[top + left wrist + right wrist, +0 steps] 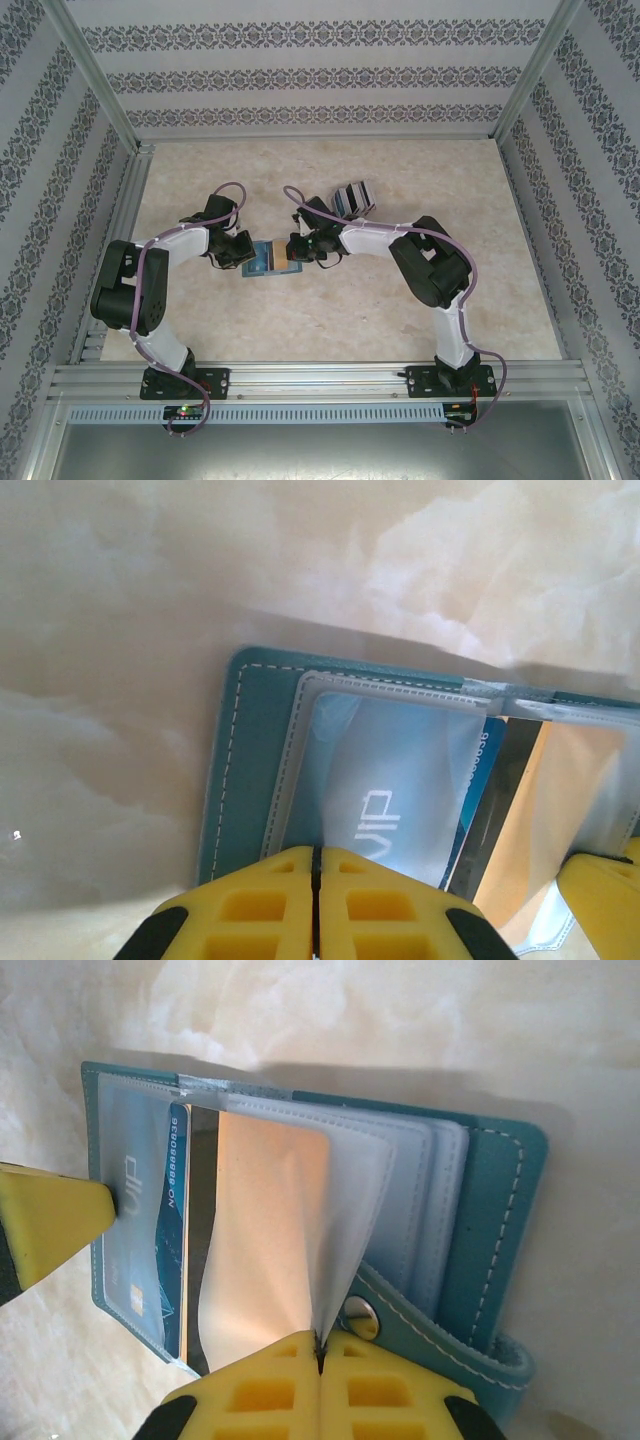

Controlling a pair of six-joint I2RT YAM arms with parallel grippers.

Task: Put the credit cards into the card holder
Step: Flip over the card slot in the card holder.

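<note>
Pinching the card holder [505, 1200], both jaws are closed (opposite sides).

Top external: card holder [268, 260] partly covered by left gripper [238, 250] and right gripper [303, 247]. Loose credit cards [352, 196] too small to count.
Left wrist: holder's right half cut off by frame edge.
Right wrist: clear sleeve [345, 1200], bottom edge lost between right gripper's fingers. Blue card [176, 1190], print blurred behind plastic.

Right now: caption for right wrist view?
Right gripper pinches a clear sleeve of the open holder, beside a tan card.
</note>
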